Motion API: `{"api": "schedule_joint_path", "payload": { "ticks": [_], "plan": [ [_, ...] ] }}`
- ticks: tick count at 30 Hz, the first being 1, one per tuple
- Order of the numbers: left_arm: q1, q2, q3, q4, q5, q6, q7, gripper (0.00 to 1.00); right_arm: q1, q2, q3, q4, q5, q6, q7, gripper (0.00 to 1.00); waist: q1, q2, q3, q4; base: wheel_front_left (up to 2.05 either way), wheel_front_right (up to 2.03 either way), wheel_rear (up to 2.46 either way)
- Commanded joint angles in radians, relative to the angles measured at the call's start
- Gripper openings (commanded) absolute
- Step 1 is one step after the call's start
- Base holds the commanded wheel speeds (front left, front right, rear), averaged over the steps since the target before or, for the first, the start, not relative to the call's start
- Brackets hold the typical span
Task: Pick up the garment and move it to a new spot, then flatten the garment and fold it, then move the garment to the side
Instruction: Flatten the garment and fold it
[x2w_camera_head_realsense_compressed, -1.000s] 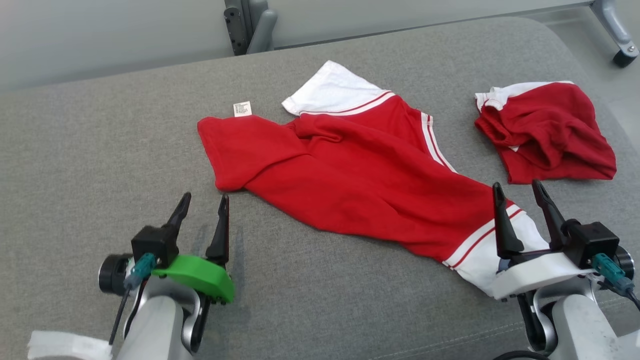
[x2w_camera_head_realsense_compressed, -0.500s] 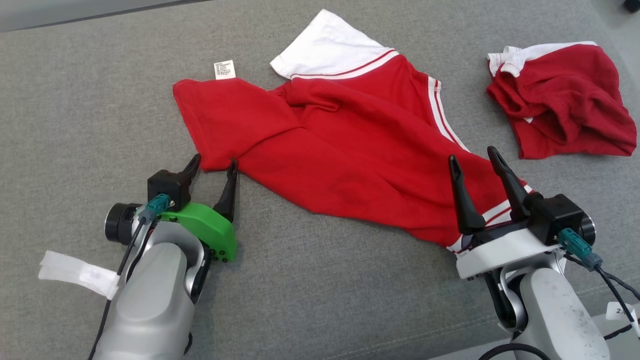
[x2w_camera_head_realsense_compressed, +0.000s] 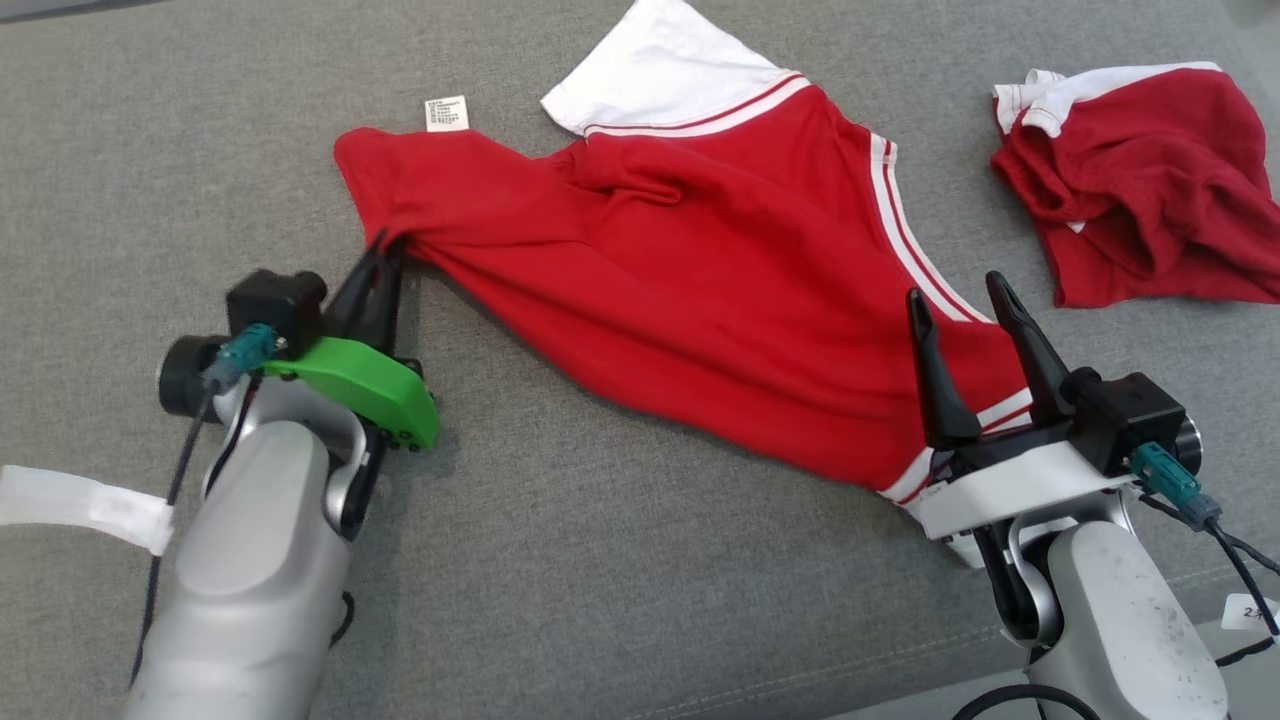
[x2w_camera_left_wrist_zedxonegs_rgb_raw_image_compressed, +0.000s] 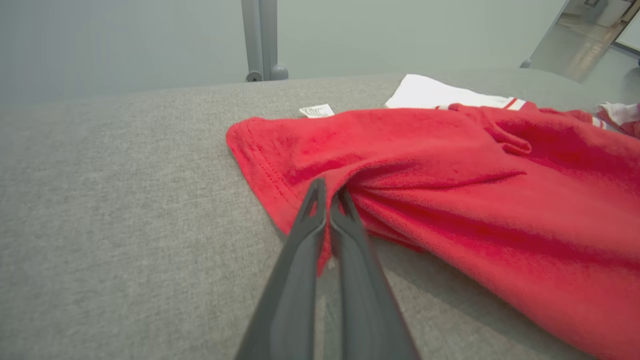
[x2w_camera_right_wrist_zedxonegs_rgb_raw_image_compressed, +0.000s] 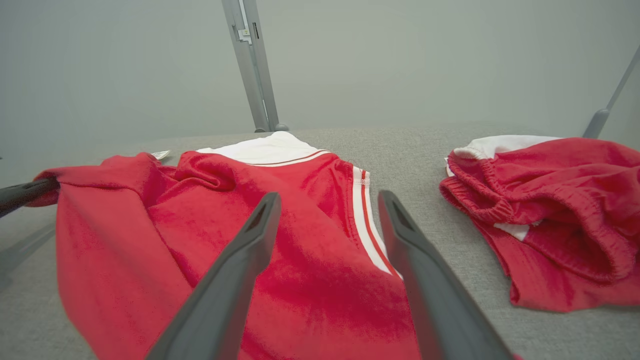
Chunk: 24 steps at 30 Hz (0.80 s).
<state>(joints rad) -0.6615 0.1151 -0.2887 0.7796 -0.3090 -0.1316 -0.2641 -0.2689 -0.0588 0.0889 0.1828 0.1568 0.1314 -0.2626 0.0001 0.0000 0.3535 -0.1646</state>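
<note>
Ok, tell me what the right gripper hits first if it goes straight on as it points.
The right gripper, jaws open, points across the red fabric shirt with white striped sleeves. It would probably meet that red cloth first, near the white side stripes; its height above the cloth is unclear.

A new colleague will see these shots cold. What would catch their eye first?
The large red garment with white trim, spread crooked across the middle of the grey cushion. The left gripper is pinched shut on its left edge, while the right gripper stands open over its striped lower-right end. A smaller crumpled red garment lies apart at the far right.
</note>
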Motion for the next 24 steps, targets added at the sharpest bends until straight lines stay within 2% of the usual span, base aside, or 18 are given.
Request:
{"api": "schedule_joint_path", "payload": {
  "ticks": [1, 7, 13, 17, 18, 19, 20, 24],
  "plan": [
    [-0.025, 0.029, 0.036, -0.033, -0.001, 0.002, 0.001, 0.0, -0.001, -0.001, -0.012, -0.007, 0.004, -0.002, -0.003, 1.0, -0.0001, 0.0, 0.006, 0.008, 0.0, 0.0, 0.0],
    [-0.073, 0.098, 0.117, -0.107, 0.048, 0.003, 0.001, 0.0, 0.002, 0.002, -0.028, 0.004, 0.003, -0.001, -0.003, 1.0, -0.0001, 0.0, 0.019, 0.026, 0.0, 0.0, 0.0],
    [-0.181, 0.178, 0.09, -0.023, 0.116, 0.002, 0.001, 0.0, -0.023, 0.004, -0.004, 0.024, 0.02, -0.002, -0.003, 1.0, -0.0001, 0.0, 0.041, 0.005, 0.0, 0.0, 0.0],
    [-0.252, 0.181, 0.06, 0.064, 0.142, 0.002, 0.003, 0.0, -0.024, 0.006, 0.005, 0.038, 0.035, -0.002, -0.003, 1.0, -0.0001, 0.0, 0.057, -0.023, 0.0, 0.0, 0.0],
    [-0.271, 0.172, 0.048, 0.084, 0.149, 0.003, 0.003, 0.22, -0.025, 0.006, 0.005, 0.042, 0.036, -0.002, -0.003, 1.0, -0.0001, 0.0, 0.06, -0.029, 0.0, 0.0, 0.0],
    [-0.287, 0.157, 0.039, 0.103, 0.153, 0.003, 0.003, 0.54, -0.024, 0.006, 0.002, 0.047, 0.037, -0.001, -0.003, 1.0, -0.0001, 0.0, 0.061, -0.034, 0.0, 0.0, 0.0],
    [-0.297, 0.14, 0.034, 0.13, 0.151, 0.004, 0.003, 1.0, -0.022, 0.007, 0.0, 0.051, 0.041, -0.002, -0.003, 1.0, -0.0001, 0.0, 0.06, -0.038, 0.0, 0.0, 0.0],
    [-0.315, 0.096, 0.029, 0.2, 0.137, 0.009, 0.002, 1.0, -0.014, 0.007, 0.004, 0.06, 0.047, -0.002, -0.003, 1.0, -0.0001, 0.0, 0.049, -0.047, 0.0, 0.0, 0.0]
  ]
}}
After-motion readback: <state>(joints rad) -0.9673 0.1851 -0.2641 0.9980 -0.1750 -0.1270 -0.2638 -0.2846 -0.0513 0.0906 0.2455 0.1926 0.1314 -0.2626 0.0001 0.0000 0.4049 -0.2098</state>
